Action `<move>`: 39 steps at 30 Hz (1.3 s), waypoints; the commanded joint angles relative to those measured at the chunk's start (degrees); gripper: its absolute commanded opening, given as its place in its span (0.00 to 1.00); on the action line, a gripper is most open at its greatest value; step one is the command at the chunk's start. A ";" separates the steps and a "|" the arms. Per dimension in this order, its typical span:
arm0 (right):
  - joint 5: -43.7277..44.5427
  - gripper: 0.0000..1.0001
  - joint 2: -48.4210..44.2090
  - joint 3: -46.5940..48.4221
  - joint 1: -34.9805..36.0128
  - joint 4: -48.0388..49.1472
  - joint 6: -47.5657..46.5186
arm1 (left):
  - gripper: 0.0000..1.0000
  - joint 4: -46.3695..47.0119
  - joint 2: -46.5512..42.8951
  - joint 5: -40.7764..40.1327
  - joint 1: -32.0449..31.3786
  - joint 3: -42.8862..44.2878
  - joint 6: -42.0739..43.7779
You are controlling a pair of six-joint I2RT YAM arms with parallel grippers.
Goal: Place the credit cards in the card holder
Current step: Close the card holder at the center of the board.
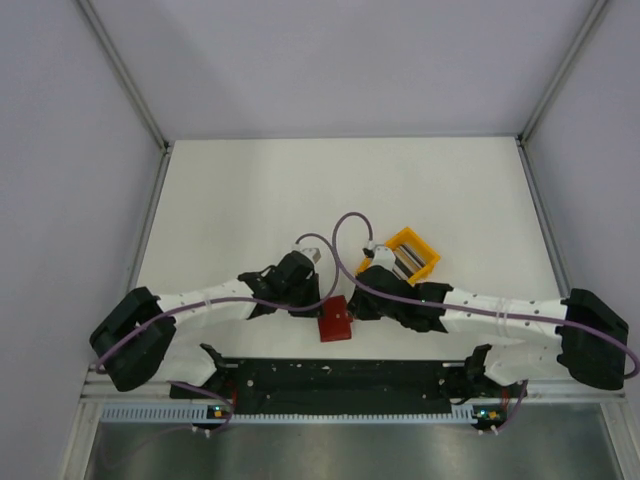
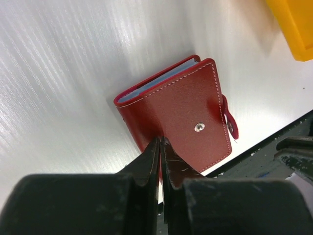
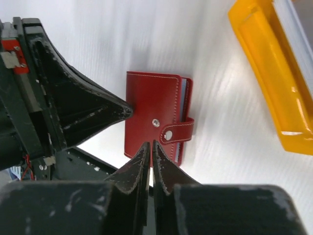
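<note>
The card holder [image 1: 334,322] lies on the white worktop [image 1: 250,200], close to its near edge and between the two arms. It is dark red and folded shut. Its snap tab [image 3: 173,133] is not fastened: the tab sticks out at the holder's right edge, clear of the cover and the bare metal stud [image 3: 155,122]. Along the open side of the holder a light blue edge [image 2: 146,90] shows between the covers.

The left gripper [image 2: 160,144] is at the left side of the card holder. Its fingers are pressed together with nothing between them, and in the right wrist view its tip touches the holder's left edge. The right gripper [image 3: 149,147] hangs at the right side of the holder, its fingers also nearly together and empty.

A yellow bin [image 1: 412,240] stands beyond the card holder, to the right and apart from it. Grey flat pieces lie inside it, probably the credit cards [image 1: 403,263], but they are too small to tell.
</note>
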 commanded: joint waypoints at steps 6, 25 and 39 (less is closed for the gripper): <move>-2.87 0.00 -9.79 -6.84 -4.92 1.55 -10.34 | 0.22 1.60 -8.12 -0.39 -0.24 -0.86 2.97; -2.96 0.30 -30.98 -19.68 -8.87 13.95 -22.48 | 0.97 4.94 -21.22 -20.60 -0.16 -5.69 -0.19; -8.32 0.00 -15.43 -18.36 -9.05 21.68 -26.79 | 0.00 13.79 -21.22 -13.50 -0.33 -16.32 -6.52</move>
